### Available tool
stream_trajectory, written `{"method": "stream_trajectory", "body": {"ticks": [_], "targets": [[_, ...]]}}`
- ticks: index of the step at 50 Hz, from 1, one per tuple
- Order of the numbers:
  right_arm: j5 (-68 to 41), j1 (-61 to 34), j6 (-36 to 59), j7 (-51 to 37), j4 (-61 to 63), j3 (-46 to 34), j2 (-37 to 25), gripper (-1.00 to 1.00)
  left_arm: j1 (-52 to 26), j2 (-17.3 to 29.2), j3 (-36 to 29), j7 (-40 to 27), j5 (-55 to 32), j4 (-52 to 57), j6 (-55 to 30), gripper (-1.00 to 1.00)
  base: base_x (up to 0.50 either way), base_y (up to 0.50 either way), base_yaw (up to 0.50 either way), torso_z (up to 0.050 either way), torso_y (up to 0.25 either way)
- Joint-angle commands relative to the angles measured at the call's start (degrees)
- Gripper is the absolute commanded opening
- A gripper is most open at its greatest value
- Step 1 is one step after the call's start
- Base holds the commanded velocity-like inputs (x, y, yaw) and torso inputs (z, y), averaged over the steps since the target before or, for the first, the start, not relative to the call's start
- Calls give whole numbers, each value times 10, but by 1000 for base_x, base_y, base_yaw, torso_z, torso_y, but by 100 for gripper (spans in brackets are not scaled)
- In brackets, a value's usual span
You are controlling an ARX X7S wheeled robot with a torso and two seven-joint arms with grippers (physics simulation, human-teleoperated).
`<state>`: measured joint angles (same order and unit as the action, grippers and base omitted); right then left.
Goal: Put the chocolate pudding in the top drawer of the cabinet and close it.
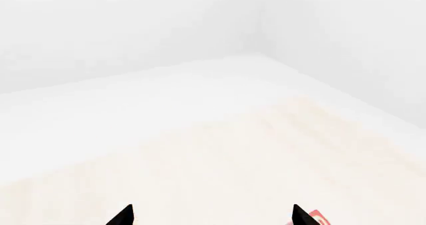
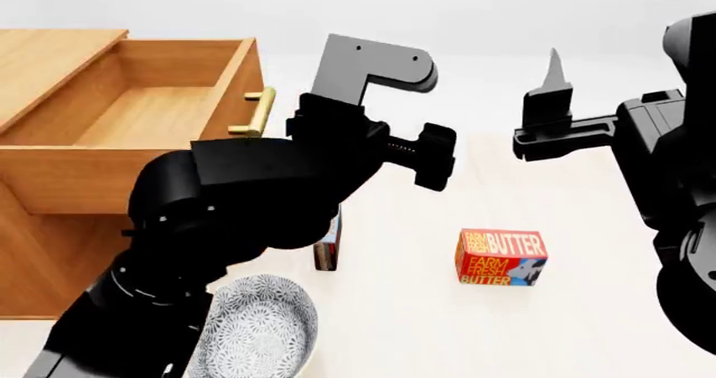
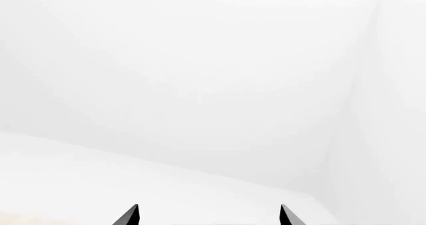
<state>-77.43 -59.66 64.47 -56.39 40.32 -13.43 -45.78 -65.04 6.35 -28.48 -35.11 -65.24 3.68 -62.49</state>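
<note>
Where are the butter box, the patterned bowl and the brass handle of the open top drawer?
Butter box (image 2: 500,257), head view, on its printed front face.
Patterned bowl (image 2: 263,328), head view, on its inner wall right of the arm.
Brass handle (image 2: 255,112), head view, on the bar at the top drawer's front.

The only words I can read are "FARM FRESH BUTTER", printed in yellow and white on the red-orange butter box (image 2: 500,257) standing on the table in my head view. In my left wrist view a red-and-white scrap of packaging (image 1: 318,219) shows, but its print is too small to read.
</note>
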Motion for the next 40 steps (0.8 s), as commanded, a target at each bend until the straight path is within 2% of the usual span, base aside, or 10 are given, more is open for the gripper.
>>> {"method": "stream_trajectory", "body": {"ticks": [1,7,23,40], "targets": [[0,14,-10,3,4,8,-10,100,43,-11,-39,44,55,-80,63,100,0,0,0,0,0],[6,21,-15,7,3,8,-12,100,34,-16,-45,65,81,-160,95,100,0,0,0,0,0],[18,33,-25,14,3,7,-16,100,18,-32,-65,77,112,-281,129,100,0,0,0,0,0],[24,42,-32,17,6,7,-20,100,3,-27,-68,80,122,-355,159,100,0,0,0,0,0]]}}
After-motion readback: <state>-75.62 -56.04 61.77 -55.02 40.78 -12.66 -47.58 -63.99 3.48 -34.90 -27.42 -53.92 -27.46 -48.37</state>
